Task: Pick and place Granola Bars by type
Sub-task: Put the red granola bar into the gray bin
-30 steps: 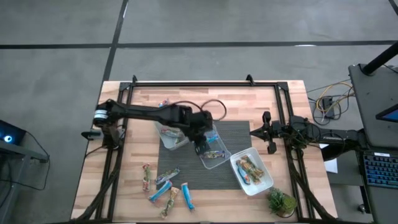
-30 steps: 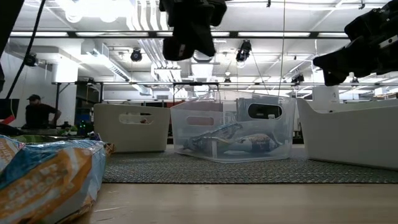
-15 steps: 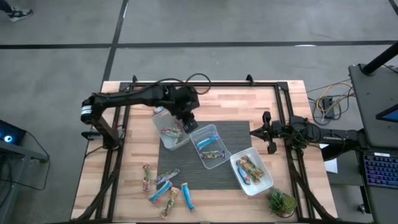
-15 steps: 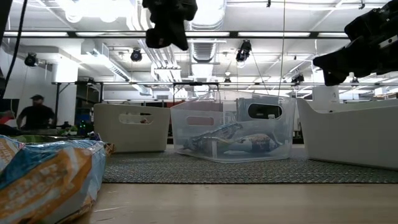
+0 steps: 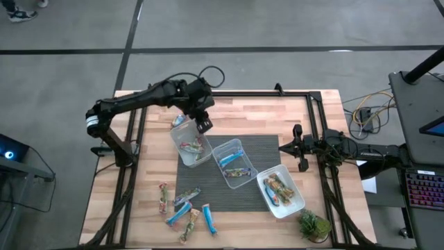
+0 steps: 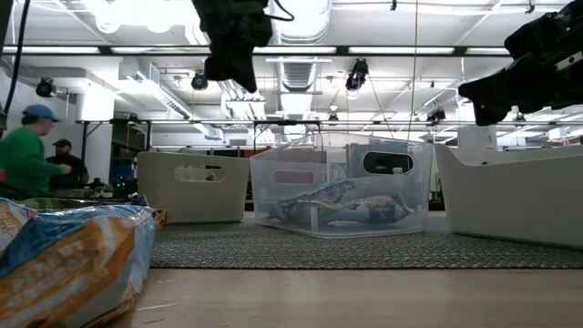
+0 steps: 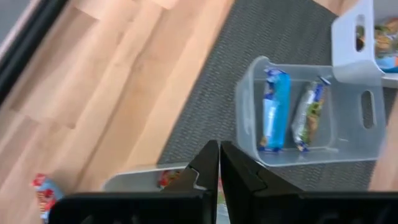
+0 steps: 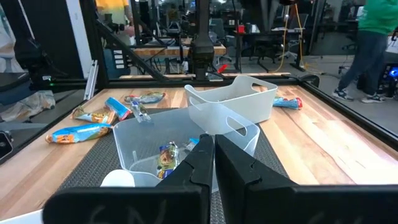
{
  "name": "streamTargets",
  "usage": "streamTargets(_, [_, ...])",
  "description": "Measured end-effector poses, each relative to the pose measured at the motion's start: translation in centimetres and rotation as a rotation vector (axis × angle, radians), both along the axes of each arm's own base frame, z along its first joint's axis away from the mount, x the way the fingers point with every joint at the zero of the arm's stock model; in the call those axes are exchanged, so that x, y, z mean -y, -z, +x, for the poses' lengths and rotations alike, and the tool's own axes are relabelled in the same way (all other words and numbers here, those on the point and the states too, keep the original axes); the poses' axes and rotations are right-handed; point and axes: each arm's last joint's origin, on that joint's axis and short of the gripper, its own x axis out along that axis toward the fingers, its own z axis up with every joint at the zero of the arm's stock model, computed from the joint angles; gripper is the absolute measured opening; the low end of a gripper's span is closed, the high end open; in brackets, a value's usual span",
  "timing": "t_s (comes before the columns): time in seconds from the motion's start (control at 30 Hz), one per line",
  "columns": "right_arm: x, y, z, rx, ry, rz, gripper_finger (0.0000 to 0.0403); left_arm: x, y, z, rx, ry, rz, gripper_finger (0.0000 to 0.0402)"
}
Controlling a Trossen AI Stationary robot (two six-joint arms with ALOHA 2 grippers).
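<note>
Granola Bars [image 5: 234, 164] inside three tubs [image 5: 191, 155]

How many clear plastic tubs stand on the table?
1, the middle one of 3 in a diagonal row on the dark mat: left tub, middle tub, right tub. None seems hidden.

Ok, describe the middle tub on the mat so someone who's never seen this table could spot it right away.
Start at the dark woven mat in the middle of the wooden table. Three tubs run diagonally across it; take the centre one. It alone holds a bright blue bar beside a silver-grey one, while its neighbours hold red-printed or tan bars.
</note>
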Motion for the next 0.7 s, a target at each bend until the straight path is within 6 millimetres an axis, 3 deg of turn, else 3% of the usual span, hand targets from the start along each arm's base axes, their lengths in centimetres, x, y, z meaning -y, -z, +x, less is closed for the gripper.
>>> streamTargets(0.47, [0.0,0.0,0.0,0.0,0.0,0.0,0.0009,-6.4,-0.3,-2.6,0.041,-0.364,0.014,0.0002])
streamTargets(0.7, [0.0,0.0,0.0,0.0,0.0,0.0,0.0008,-8.2,-0.3,-3.7,0.047,-0.427,0.026,0.0054])
